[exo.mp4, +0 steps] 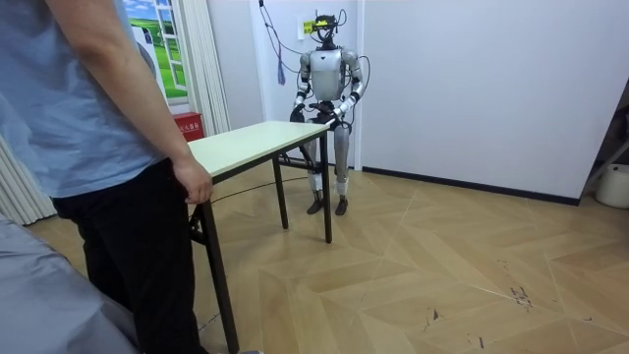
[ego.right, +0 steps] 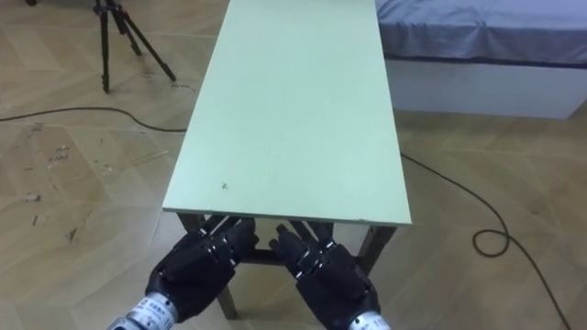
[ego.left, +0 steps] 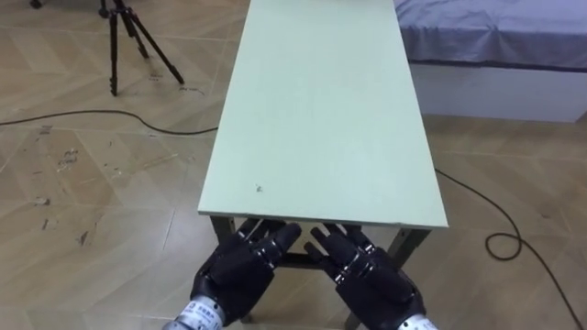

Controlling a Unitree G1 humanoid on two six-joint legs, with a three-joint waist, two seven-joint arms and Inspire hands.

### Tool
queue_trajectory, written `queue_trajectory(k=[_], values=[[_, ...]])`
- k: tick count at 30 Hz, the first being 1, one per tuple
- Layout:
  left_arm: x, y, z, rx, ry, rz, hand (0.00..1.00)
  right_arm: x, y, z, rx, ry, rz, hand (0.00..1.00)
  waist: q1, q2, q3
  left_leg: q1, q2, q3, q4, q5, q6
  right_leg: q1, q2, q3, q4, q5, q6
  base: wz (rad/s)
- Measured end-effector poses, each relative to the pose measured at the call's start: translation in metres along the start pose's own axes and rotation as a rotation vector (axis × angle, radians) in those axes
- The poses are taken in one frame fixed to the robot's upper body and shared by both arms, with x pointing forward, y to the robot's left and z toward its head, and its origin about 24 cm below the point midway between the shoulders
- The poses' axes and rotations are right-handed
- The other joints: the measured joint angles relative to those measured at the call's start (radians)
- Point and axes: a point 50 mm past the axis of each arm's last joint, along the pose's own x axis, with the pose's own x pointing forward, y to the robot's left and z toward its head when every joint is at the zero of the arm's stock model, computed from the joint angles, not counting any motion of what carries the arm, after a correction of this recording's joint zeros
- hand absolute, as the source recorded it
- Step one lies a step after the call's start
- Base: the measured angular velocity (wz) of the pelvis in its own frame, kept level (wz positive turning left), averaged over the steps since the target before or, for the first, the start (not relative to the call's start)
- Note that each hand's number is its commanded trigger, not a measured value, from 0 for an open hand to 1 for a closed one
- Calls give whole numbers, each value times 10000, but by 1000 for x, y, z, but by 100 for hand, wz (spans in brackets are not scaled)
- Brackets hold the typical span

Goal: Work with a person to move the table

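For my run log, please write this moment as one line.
left hand: open, at table near edge | right hand: open, same edge | person's hand: at far end

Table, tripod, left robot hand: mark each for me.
table (ego.left: 321,119), left eye view, bare middle of the pale green top.
tripod (ego.left: 113,55), left eye view, on its left dark leg.
left robot hand (ego.left: 240,270), left eye view, back of the hand, below the table's near edge.

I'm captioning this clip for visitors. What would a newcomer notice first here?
The long pale green table stretches away from the robot, whose left hand and right hand reach just below its near edge. In the room view a person stands at the opposite end with a hand at the table's corner.
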Motion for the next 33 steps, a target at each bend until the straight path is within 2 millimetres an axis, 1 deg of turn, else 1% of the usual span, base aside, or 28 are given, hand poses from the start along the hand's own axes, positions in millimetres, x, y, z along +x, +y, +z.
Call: queue_trajectory(k=[4,6,7,10,12,14,17,22,25,26,27,28,30,33], values=[[2,1,5,16,-184,283,0,5,2,5,-138,-46,-259,0,15,0,47,-2,3,-2,25,16,-10,16,5,7,3,19,-31,0],[2,3,11,12,-398,591,0,7,2,6,-164,-61,-360,0,57,38,85,-10,9,-2,-26,21,-17,-15,16,6,33,37,-55,0],[1,4,13,-43,-472,693,0,8,2,7,-162,-71,-419,0,63,47,90,-16,11,-3,-40,22,-18,-17,19,6,38,40,-59,0],[5,7,20,-764,-765,1074,0,14,4,11,149,-194,-736,0,96,96,144,-15,16,-16,-35,25,-23,-43,22,2,122,42,-62,0],[6,6,21,-1067,-776,1205,0,16,5,13,301,-263,-932,0,110,118,155,-18,17,-15,-37,25,-23,-52,23,-1,124,42,-62,0],[8,6,21,-1278,-769,1256,0,18,5,15,487,-348,-1106,0,36,118,155,-24,17,-20,-29,25,-23,-58,37,-1,125,42,-62,0],[9,7,21,-1643,-768,1387,0,20,5,19,1070,-661,-1466,0,7,132,145,6,20,-13,3,28,-23,-52,27,-10,121,41,-61,0],[11,14,20,-2557,-640,1685,0,17,-1,34,2001,-1553,-2122,0,18,144,134,121,32,108,-20,29,-23,-48,39,21,113,41,-60,-8],[12,28,16,-2851,-468,2334,0,15,-5,39,2286,-1850,-2395,0,28,173,90,150,55,233,-18,29,-24,-18,70,138,116,41,-61,-13],[12,33,13,-3094,-373,2570,0,15,-6,39,2335,-1858,-2458,0,12,183,54,161,56,239,-17,29,-24,-16,71,144,116,41,-61,0],[11,36,11,-3315,-351,2706,0,15,-7,38,2394,-1862,-2509,0,11,188,27,190,56,244,-14,29,-24,-18,70,148,117,41,-62,0],[11,37,11,-3424,-348,2751,0,15,-8,38,2436,-1863,-2534,0,13,191,19,197,55,245,-14,29,-24,-16,69,149,121,41,-62,0],[11,39,9,-3660,-336,2863,0,16,-10,37,2813,-1943,-2607,0,24,199,-37,209,54,244,-12,29,-25,-1,59,174,131,42,-63,0],[11,40,7,-3739,-254,3007,0,16,-12,36,3104,-2067,-2670,0,27,216,-47,248,52,263,-20,29,-25,68,63,219,140,43,-65,0]])
